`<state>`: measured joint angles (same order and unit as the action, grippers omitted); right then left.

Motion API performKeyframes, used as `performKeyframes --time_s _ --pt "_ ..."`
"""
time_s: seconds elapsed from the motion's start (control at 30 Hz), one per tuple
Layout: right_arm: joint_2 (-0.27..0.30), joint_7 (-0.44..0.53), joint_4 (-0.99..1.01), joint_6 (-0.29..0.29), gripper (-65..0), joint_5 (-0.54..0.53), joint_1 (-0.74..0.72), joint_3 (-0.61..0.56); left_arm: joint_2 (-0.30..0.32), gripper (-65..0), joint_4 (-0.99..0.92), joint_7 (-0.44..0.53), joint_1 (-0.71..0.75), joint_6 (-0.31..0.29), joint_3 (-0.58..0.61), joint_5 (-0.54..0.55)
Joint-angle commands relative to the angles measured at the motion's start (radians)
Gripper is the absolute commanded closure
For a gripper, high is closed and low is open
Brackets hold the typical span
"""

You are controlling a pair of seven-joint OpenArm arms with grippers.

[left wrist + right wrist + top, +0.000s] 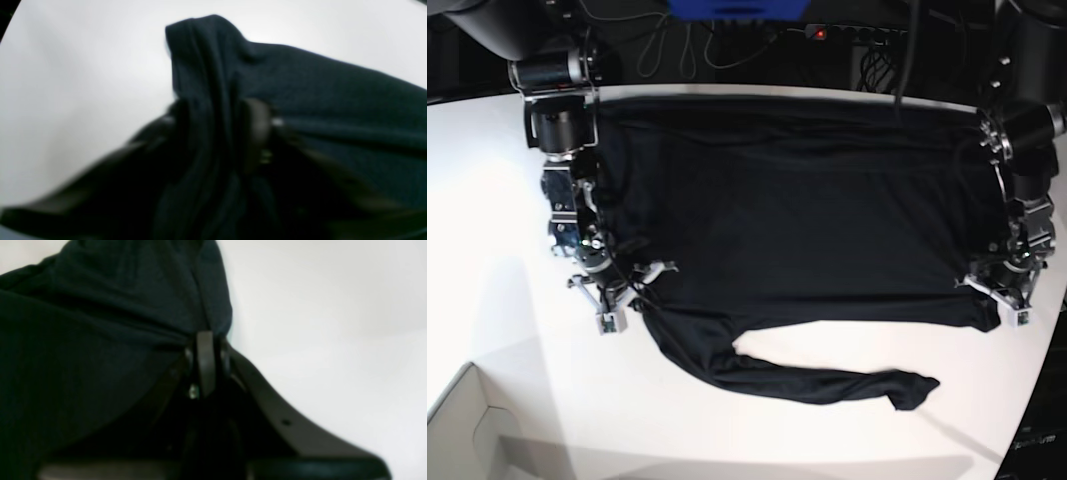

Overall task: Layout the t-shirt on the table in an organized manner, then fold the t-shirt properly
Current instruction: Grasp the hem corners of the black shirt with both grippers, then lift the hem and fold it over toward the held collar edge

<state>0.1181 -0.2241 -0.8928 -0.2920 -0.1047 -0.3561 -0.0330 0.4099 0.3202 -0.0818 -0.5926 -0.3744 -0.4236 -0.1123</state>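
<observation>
The black t-shirt (797, 230) lies on the white surface (537, 390), spanning the gap between the two arms, a loose sleeve trailing toward five o'clock of the base view. The right end effector (206, 393) is pressed together, pinching the t-shirt's edge at about eight o'clock in the base view. The left end effector (217, 133) sits at about four o'clock, a ridge of cloth between its fingers; whether they grip it I cannot tell. In the left wrist view, the ridge runs up to twelve o'clock, with more fabric at three.
</observation>
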Motion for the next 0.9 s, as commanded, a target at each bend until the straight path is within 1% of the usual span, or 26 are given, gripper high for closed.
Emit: performKeyframes --time_s 0.0,0.1,0.17,0.2,0.27,0.5,0.57,0.73,0.8,0.87 --pt "0.009 -0.018 -0.01 -0.002 0.0 0.006 -0.018 0.003 0.019 -13.4 0.009 0.001 -0.023 0.002 -0.002 -0.002" --pt "0.019 -0.016 -0.01 -0.002 0.0 0.006 -0.018 0.003 0.016 0.0 0.009 -0.002 -0.025 0.005 -0.002 -0.002" --pt "0.021 -0.016 -0.013 -0.002 0.0 0.006 -0.018 0.003 0.016 0.0 0.009 -0.002 -0.026 0.002 -0.002 -0.002" --pt "0.021 -0.016 -0.016 -0.002 0.0 0.006 -0.018 0.003 0.014 -1.2 0.009 -0.002 -0.026 0.002 -0.002 -0.002" --pt "0.021 -0.014 -0.039 -0.002 0.0 0.004 -0.018 0.003 0.014 0.0 0.009 -0.002 -0.033 0.001 -0.002 -0.002" --pt "0.021 -0.021 -0.248 -0.003 0.0 0.0 0.062 0.005 0.014 -0.1 0.036 -0.003 -0.04 -0.001 -0.004 0.0" --pt "0.021 -0.025 -0.308 -0.003 0.0 0.0 0.088 0.005 0.011 -0.1 0.096 -0.005 -0.023 -0.001 -0.004 0.0" --pt "0.021 -0.027 -0.447 -0.003 0.0 0.0 0.162 0.011 -0.021 -0.1 0.293 -0.005 0.072 -0.001 -0.004 0.0" --pt "0.021 -0.027 -0.509 -0.005 0.0 0.0 0.196 0.043 -0.038 -0.1 0.385 -0.005 0.115 -0.001 -0.011 0.0" --pt "0.021 -0.027 -0.561 -0.005 0.0 0.0 0.225 0.064 -0.058 -0.1 0.472 -0.006 0.159 -0.001 -0.048 0.0"
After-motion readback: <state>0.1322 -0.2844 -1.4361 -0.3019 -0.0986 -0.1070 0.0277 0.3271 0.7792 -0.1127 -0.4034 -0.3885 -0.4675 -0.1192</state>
